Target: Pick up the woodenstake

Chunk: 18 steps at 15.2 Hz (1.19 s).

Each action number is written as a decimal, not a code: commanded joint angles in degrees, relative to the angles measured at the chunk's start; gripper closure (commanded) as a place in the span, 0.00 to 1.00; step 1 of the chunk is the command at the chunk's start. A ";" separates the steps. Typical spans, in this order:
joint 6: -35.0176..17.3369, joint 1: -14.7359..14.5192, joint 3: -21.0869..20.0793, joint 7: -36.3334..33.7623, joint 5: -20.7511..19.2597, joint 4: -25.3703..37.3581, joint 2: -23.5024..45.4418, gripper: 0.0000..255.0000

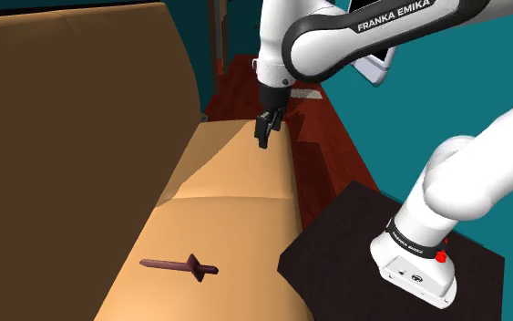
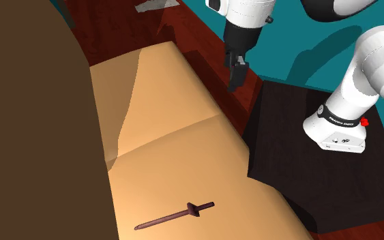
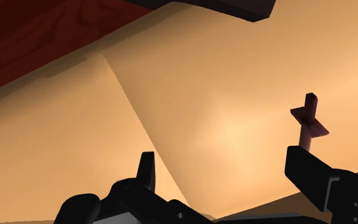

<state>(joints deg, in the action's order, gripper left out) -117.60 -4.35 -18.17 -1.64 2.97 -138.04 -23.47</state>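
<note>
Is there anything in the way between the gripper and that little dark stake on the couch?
Nothing visible is. The gripper hovers open in the air near the couch's far cushion, and the stake lies alone on the other cushion. Only bare tan seat lies between them.

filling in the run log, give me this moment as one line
phase: before grasp | gripper: open, empty, raised | stake: flat on couch seat, untouched, apart from gripper
</note>
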 commanded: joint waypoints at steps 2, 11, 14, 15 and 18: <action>-3.93 -0.53 -2.43 -2.28 -0.44 0.62 5.01 0.00; -13.69 -1.98 -8.56 -11.58 -7.33 6.59 23.43 0.00; -15.85 -3.32 -9.40 -15.35 -11.25 9.76 30.15 0.00; -16.42 -3.96 -9.46 -16.58 -12.61 10.94 32.40 0.00; -17.74 -6.26 -9.19 -20.03 -16.57 14.88 39.10 0.00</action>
<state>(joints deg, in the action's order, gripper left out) -134.97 -9.90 -27.58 -20.59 -11.99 -124.94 12.95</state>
